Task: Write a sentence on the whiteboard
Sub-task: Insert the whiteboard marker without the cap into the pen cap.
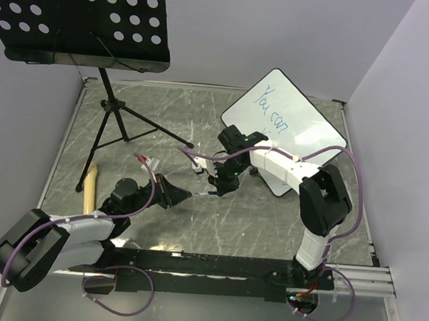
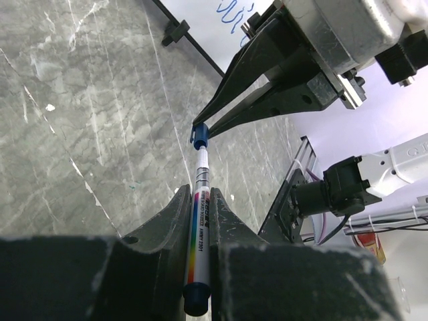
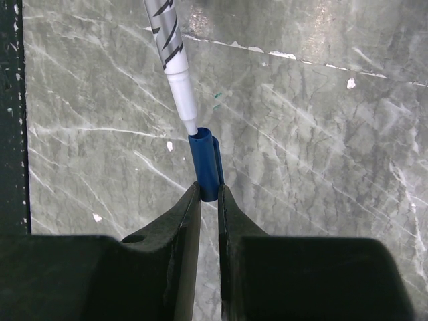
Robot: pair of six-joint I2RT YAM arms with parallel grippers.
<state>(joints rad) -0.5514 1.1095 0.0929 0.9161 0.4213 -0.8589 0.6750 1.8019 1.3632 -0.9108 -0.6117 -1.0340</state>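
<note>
Clamped hard on marker (image 2: 200, 175) with left fingers (image 2: 172, 224), barrel running straight out between them, tip aimed away at right arm. Pinched shut on blue cap (image 3: 205, 157) with right fingers (image 3: 182, 217), gripping its closed end, open mouth facing marker tip. Tip right at cap mouth, axes close to in line, slight kink. Capping or uncapping: can't tell from this. Either way, travel along marker's long axis. Meeting low over mid tabletop (image 1: 165, 122), both arms reaching inward, wrists nose to nose. Whiteboard (image 1: 293, 115) at far right, behind and much nearer right arm. Blue sentence (image 1: 273, 105) on it, lower line mostly hidden by arm.
</note>
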